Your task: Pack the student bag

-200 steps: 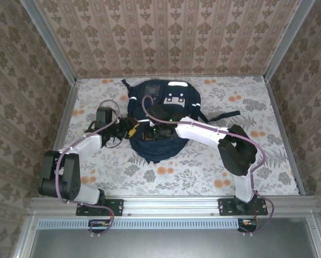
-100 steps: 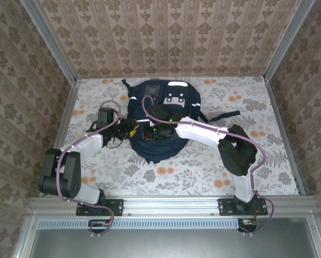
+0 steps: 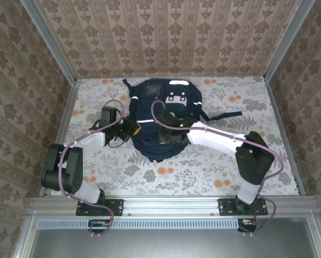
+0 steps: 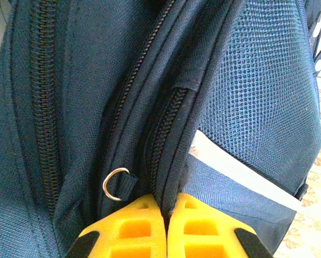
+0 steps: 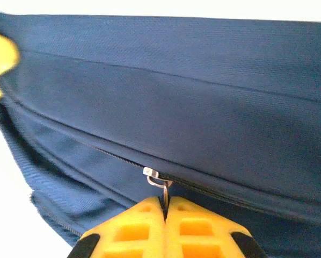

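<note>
Right elbow (image 3: 254, 158) now further right; left tool (image 4: 166, 215) has clamped student bag (image 3: 144, 105) zip seam (image 4: 166, 134). Right tool (image 5: 165, 212) pinches zip pull (image 5: 159, 180). Bag lies mid floral surface (image 3: 203, 166), toward the far wallpapered walls (image 3: 166, 32); contents hidden.

Student bag (image 3: 160, 115) navy blue, white stripes and patches; zip pull (image 5: 159, 180) silver. Fingers of left gripper (image 4: 166, 203) and right gripper (image 5: 165, 205) yellow. Under the bag, table cover (image 3: 203, 166) pale floral, orange blooms.

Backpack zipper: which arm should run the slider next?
Right, likely. The right gripper has its jaws shut on the zipper pull of the student bag; the left gripper pinches the fabric seam, suited to bracing.
</note>
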Action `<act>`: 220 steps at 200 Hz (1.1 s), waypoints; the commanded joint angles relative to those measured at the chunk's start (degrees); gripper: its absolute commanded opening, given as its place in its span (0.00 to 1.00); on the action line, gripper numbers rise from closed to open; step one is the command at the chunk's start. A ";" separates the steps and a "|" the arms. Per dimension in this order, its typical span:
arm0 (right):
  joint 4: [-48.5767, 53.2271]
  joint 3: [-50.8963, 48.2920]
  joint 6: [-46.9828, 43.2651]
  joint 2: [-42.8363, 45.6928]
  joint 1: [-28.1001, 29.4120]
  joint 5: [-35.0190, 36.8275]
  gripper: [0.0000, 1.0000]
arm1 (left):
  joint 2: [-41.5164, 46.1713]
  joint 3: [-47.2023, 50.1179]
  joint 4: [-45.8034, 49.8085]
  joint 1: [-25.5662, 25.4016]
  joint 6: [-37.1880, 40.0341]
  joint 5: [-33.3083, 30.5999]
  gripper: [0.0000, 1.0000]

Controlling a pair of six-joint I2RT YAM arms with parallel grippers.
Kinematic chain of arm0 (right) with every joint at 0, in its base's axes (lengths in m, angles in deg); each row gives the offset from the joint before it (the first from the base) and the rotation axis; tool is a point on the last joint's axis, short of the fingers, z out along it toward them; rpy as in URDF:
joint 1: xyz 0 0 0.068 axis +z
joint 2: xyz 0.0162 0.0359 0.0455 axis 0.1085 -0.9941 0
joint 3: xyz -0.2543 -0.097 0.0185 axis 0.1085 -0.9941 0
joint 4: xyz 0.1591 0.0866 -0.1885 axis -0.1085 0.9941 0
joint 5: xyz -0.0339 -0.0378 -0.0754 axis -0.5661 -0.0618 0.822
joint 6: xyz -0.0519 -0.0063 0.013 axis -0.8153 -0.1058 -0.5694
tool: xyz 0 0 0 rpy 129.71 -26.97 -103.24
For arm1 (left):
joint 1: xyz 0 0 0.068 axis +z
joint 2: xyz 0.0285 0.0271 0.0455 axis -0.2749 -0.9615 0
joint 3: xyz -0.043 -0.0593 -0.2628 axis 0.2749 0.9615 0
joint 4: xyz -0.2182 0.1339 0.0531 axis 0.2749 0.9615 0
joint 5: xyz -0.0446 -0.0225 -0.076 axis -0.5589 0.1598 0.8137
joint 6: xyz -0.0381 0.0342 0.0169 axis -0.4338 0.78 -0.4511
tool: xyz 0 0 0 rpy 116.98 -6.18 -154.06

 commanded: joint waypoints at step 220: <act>2.46 9.11 -34.23 -1.65 -25.37 -22.70 0.05 | -0.68 -3.07 9.88 3.99 11.65 0.03 0.00</act>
